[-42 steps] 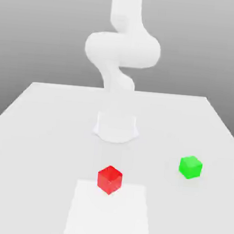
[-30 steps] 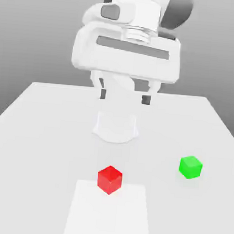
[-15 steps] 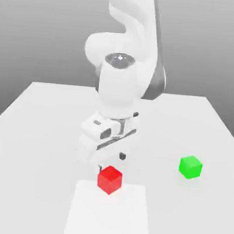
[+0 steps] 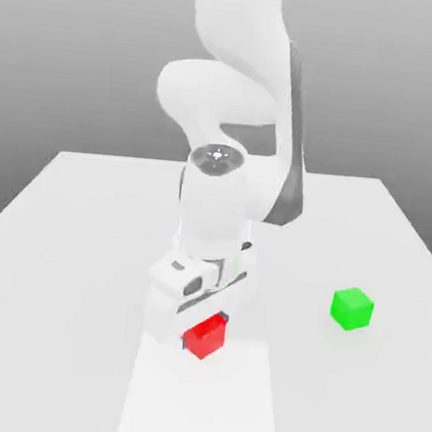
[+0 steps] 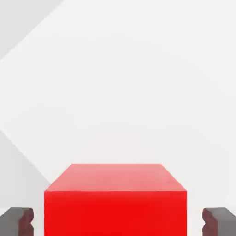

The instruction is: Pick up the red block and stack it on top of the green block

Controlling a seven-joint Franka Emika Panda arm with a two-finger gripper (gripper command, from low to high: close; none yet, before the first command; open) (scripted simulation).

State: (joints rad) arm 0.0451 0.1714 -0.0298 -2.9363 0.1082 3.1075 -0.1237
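A plain white table stands against an even grey backdrop, with a slightly paler square patch marked at its near edge. At the far edge of that patch sits the red block, resting on the table. The white Panda arm bends down over it from the far side, and the gripper is lowered around the block, hiding part of it. Well apart, toward the exterior view's right and a little farther back, the green block sits alone on the table. The hand view adds what the exterior view hides: the red block lies between two dark fingertips, one on each side, with a visible gap between each pad and the block's faces, so the jaws are not yet pressed against it.
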